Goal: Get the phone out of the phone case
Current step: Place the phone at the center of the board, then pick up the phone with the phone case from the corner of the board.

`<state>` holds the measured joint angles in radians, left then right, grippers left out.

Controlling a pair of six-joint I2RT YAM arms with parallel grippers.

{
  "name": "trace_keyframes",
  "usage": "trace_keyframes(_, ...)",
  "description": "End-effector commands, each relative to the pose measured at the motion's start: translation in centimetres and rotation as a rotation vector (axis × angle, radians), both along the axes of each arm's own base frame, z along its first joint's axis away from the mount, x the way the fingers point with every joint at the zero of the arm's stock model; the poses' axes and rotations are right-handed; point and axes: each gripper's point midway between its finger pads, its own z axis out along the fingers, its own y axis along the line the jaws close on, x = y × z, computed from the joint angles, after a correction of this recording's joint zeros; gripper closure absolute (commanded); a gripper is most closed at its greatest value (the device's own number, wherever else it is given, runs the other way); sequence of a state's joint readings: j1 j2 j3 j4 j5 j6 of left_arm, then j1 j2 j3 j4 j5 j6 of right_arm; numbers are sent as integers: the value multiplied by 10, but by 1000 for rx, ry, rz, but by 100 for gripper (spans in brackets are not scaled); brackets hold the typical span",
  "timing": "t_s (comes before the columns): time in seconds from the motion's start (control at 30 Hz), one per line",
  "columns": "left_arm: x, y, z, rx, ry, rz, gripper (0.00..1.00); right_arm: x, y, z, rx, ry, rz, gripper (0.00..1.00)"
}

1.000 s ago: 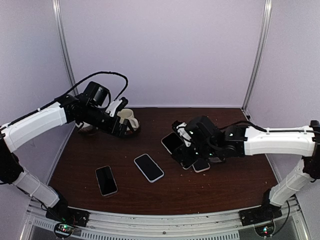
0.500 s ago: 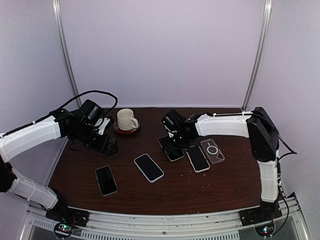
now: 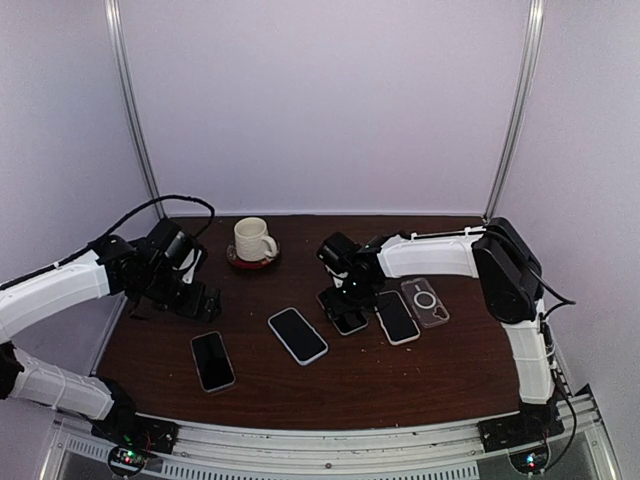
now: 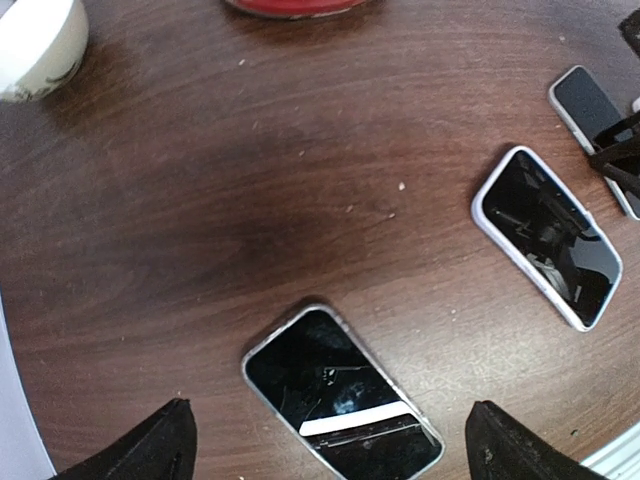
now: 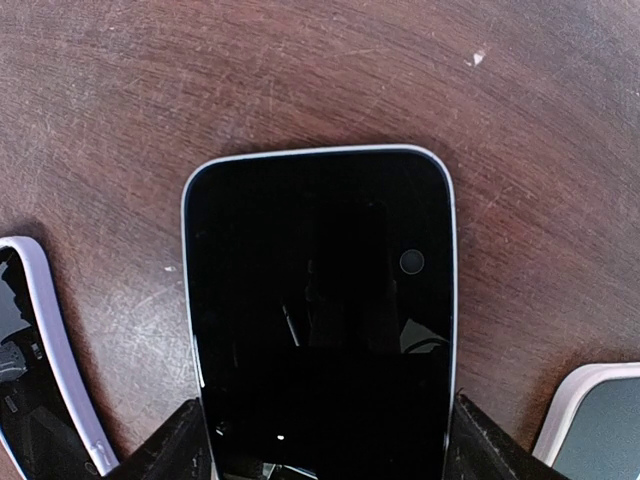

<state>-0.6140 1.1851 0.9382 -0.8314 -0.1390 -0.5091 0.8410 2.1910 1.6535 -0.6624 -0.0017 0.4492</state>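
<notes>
My right gripper (image 3: 345,298) (image 5: 325,445) is shut on a black phone (image 5: 320,290) (image 3: 350,320) with a thin pale rim that lies flat on the dark wooden table (image 3: 450,370). One finger presses on each long edge. I cannot tell whether that rim is a phone case. An empty clear case (image 3: 425,302) with a ring mark lies to its right. My left gripper (image 3: 198,300) (image 4: 330,450) hangs open above a grey-rimmed phone (image 4: 340,395) (image 3: 213,360), apart from it.
A white-rimmed phone (image 3: 297,335) (image 4: 545,235) lies mid-table and another (image 3: 397,317) sits between the held phone and the clear case. A cream mug (image 3: 253,240) stands on a red coaster at the back left. White walls and metal posts enclose the table.
My left arm has drawn back from the mug toward the near left. The right arm has stretched out over the phones on the table, and its gripper has come down to the table.
</notes>
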Motion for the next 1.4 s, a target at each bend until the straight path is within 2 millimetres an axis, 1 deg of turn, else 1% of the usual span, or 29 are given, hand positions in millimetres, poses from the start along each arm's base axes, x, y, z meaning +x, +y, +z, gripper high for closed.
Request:
trace_keyframes(0.0, -4, 17, -7, 14, 3, 129, 2, 4, 1, 0, -3, -2, -7, 34)
trace_keyframes(0.1, -13, 27, -17, 28, 41, 196, 2, 4, 1, 0, -7, -2, 1, 29)
trace_keyframes(0.27, -32, 42, -38, 48, 125, 315, 2, 4, 1, 6, -6, -12, 17, 21)
trace_keyframes(0.37, -42, 45, -50, 43, 172, 357, 3, 4, 2, 12, 1, -21, 24, 17)
trace_keyframes(0.53, -54, 45, -59, 8, 219, 405, 3, 3, 0, 22, 7, -38, 39, 8)
trace_keyframes(0.63, -57, 41, -61, -9, 235, 414, 2, 2, -2, 32, 17, -56, 46, 6)
trace_keyframes(0.73, -60, 33, -65, -38, 254, 429, 2, -1, -5, 42, 33, -76, 49, 5)
trace_keyframes(0.8, -60, 24, -70, -78, 270, 433, 2, -4, -7, 50, 53, -91, 51, 4)
trace_keyframes(0.9, -60, 9, -78, -149, 283, 439, 3, -13, -9, 61, 94, -96, 67, 1)
trace_keyframes(1.0, -59, 2, -83, -152, 283, 450, 2, -24, -14, 68, 128, -99, 86, 0)
trace_keyframes(1.1, -58, -3, -89, -126, 288, 470, 2, -34, -20, 73, 160, -104, 98, 0)
trace_keyframes(1.13, -58, -5, -93, -108, 300, 476, 2, -38, -24, 71, 163, -103, 101, 0)
trace_keyframes(1.17, -57, -6, -94, -102, 302, 478, 2, -40, -25, 75, 173, -110, 103, 0)
trace_keyframes(1.3, -58, -10, -107, -72, 337, 501, 3, -49, -37, 74, 162, -111, 109, 0)
trace_keyframes(1.37, -56, -11, -110, -64, 337, 511, 2, -52, -41, 73, 152, -114, 113, 0)
